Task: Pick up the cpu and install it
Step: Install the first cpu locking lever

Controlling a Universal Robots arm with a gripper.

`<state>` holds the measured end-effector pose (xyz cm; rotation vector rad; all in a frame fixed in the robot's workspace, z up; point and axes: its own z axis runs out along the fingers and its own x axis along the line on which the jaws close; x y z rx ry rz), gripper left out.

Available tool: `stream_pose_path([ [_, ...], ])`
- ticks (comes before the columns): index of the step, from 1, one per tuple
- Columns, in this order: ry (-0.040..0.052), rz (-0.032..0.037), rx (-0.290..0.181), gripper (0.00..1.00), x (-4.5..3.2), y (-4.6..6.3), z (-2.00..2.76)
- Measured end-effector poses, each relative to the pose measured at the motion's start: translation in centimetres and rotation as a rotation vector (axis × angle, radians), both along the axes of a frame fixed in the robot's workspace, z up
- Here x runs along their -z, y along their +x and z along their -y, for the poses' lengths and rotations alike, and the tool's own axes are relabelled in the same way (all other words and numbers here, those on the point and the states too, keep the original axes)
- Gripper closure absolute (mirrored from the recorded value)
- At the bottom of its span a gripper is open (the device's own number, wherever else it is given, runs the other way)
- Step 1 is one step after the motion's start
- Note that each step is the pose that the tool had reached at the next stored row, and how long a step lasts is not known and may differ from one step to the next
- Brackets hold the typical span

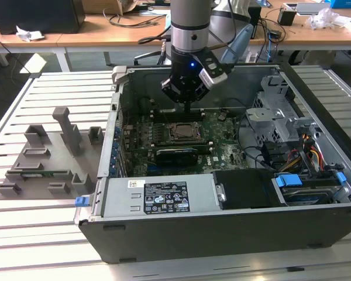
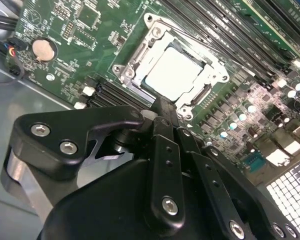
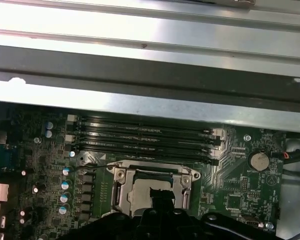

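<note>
Silver-topped, the cpu (image 2: 172,74) is lying seated in the socket frame (image 2: 131,67) on the motherboard (image 1: 222,149); the gripper (image 2: 162,107), fingers pressed together and holding nothing, is hovering at its six o'clock edge.

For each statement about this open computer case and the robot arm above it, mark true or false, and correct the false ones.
1. The cpu lies inside the socket frame. True.
2. The end effector hangs over the grey fixture tray. False: it hangs above the motherboard, over the socket.
3. The fixture tray stands outside the computer case, on the exterior view's left. True.
4. The round coin battery sits on the cpu. False: it sits on the motherboard, apart from the socket.
</note>
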<state>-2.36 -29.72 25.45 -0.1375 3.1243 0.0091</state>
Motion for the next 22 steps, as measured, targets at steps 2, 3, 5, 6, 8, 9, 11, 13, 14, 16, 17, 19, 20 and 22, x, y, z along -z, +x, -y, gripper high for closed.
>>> stream_pose_path([
  [2,0.0000,0.0000,0.000,0.89,0.00,-0.3,0.00],
  [3,0.0000,0.0000,0.000,0.89,0.00,-0.4,0.00],
  [5,0.0000,0.0000,0.000,0.89,0.00,-0.6,0.00],
  [6,-0.0001,0.0000,0.000,0.89,0.00,-0.7,0.00],
  [8,0.0000,0.0000,0.000,0.89,0.00,-0.8,0.00],
  [9,0.0000,0.0000,0.000,0.89,0.00,-1.0,0.00],
  [11,0.0000,0.0000,0.000,0.89,0.00,-1.2,0.00],
  [13,0.0000,0.0000,0.000,0.89,0.00,-1.6,0.00],
  [14,0.0000,0.0000,0.000,0.89,0.00,-1.8,0.00],
  [16,-0.0001,-0.0001,0.000,0.89,0.00,-2.1,0.00],
  [17,0.0000,0.0001,0.000,0.89,0.00,-2.3,0.00],
  [19,-0.0001,0.0000,0.000,0.89,0.00,-2.5,0.00],
  [20,-0.0001,0.0000,0.000,0.89,0.00,-2.7,0.00],
  [22,0.0000,0.0001,0.000,0.89,0.00,-2.8,0.00],
])
